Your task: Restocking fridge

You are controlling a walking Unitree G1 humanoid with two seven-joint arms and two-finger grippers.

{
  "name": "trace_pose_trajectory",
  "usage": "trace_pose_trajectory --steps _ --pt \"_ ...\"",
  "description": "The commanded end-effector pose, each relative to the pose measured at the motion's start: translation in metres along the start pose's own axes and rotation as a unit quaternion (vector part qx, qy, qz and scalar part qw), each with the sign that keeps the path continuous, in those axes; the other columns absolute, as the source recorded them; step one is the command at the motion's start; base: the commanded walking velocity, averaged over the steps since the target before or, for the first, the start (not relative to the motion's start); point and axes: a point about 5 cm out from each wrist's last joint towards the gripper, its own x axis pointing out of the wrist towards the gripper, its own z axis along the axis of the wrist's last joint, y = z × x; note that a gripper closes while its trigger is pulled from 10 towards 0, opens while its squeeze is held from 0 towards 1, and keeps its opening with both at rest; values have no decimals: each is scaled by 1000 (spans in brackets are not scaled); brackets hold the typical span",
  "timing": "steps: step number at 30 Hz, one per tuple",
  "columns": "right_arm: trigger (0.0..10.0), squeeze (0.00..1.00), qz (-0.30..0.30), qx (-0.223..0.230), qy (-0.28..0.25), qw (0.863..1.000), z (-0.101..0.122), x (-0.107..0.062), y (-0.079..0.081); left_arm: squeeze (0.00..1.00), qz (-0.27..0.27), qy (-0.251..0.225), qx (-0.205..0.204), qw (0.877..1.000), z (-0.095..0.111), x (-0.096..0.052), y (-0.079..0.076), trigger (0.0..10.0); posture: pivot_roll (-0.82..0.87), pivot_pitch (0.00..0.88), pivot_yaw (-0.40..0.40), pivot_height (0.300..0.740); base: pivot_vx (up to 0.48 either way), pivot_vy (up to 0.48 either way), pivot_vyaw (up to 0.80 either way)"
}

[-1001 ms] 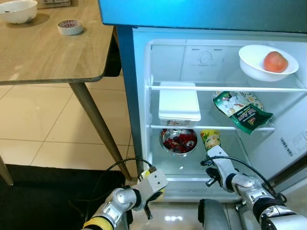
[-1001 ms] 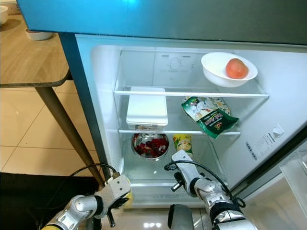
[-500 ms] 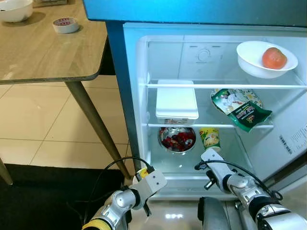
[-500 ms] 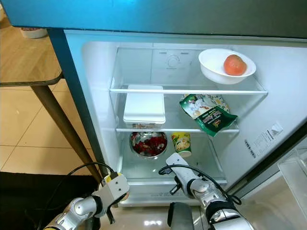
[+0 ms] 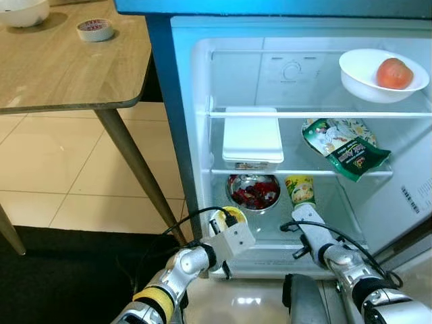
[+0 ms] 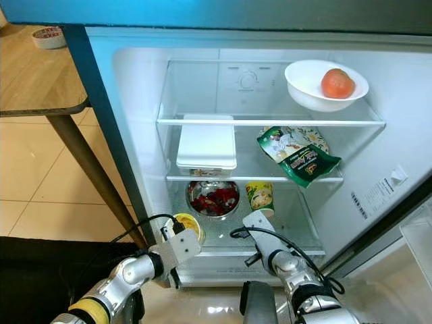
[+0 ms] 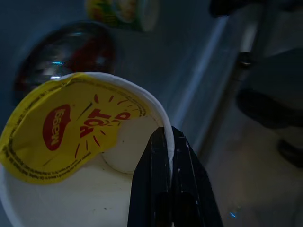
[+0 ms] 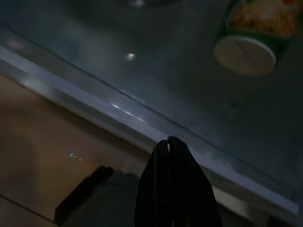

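Note:
An open noodle cup (image 7: 85, 156) with a peeled-back yellow lid (image 5: 221, 219) is in my left gripper (image 7: 168, 137), which is shut on its rim. I hold it just in front of the open fridge's bottom shelf (image 5: 270, 233), at that shelf's left side. My right gripper (image 8: 168, 144) is shut with nothing in it, low at the shelf's front lip and below a green noodle cup (image 5: 300, 190). A steel bowl of red food (image 5: 253, 191) stands to the left of that green cup.
The middle shelf carries a white lidded box (image 5: 252, 135) and a green snack bag (image 5: 344, 148). A white bowl with a red fruit (image 5: 381, 71) is on the top shelf. A wooden table (image 5: 67, 67) with a tape roll (image 5: 95, 30) stands at left, above a dark mat (image 5: 54, 283).
My left arm has lifted the yellow-lidded cup up and forward to the fridge's bottom shelf. The right gripper has stayed by the shelf's front lip. The camera has shifted a little.

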Motion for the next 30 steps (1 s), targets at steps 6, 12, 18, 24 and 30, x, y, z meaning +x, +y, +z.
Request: trace_pose_trajectory --steps 6,12,18,24,30 --pt "10000 0 -27 16 4 999 -7 -3 -7 0 -15 -12 28 999 14 12 -2 10000 2 125 19 427 0 0 0" --pt "10000 0 -54 33 -6 998 -5 -4 -13 0 -4 -22 13 1000 29 24 5 10000 -21 159 41 427 0 0 0" --pt "10000 0 -68 38 -14 997 -6 -5 -14 0 12 -16 41 999 40 30 16 10000 -37 199 62 427 0 0 0" --pt "10000 0 -104 53 -31 993 -14 -12 -25 0 42 -9 56 998 49 32 37 10000 -60 269 83 427 0 0 0" --pt "10000 0 -151 54 -39 986 -28 -27 -51 0 77 -8 44 996 50 27 54 10000 -69 333 86 427 0 0 0"
